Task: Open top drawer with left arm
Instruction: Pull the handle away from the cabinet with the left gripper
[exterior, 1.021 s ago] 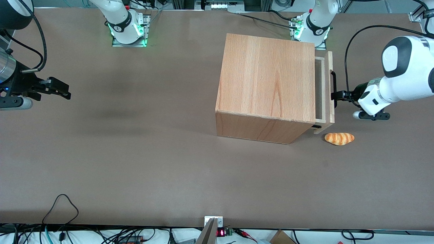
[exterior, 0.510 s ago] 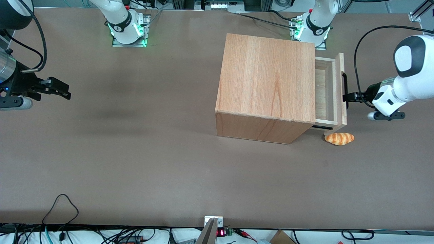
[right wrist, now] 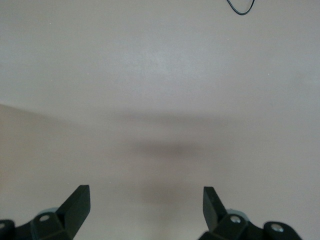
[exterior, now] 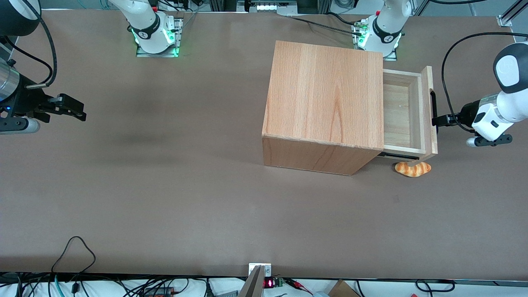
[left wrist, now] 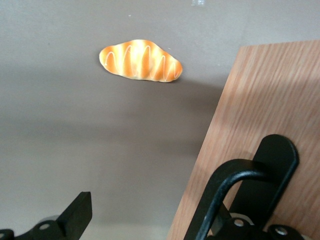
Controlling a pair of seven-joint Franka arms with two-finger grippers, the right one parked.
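Standing toward the working arm's end of the table (exterior: 165, 185), the wooden cabinet (exterior: 326, 95) has its top drawer (exterior: 398, 115) drawn well out from under its plain top, the pale, bare inside open to the front view. The drawer's front panel (exterior: 429, 111) sits clear of the cabinet body, with a dark runner visible beneath the tray on the side nearer the front camera. A bread roll (exterior: 413, 168) lies on the table just beside the cabinet's base, partly under the drawer's near corner and nearer the camera than the tray.

The black handle (exterior: 433, 107) on the panel meets the gripper (exterior: 440, 121), which reaches in level from the left arm (exterior: 501, 111). In the wrist view the jaws are spread rather than pinching: one finger (left wrist: 77, 215) stands alone over bare table, well apart from the handle, which loops in front of the panel where the other finger would be, so the hold looks like a hook, not a clamp.

By this evidence the opening is largely done. Most of the tray appears exposed, though how much travel remains on the runners cannot be told. What is left, at most, looks like a short final pull and letting go of the handle.
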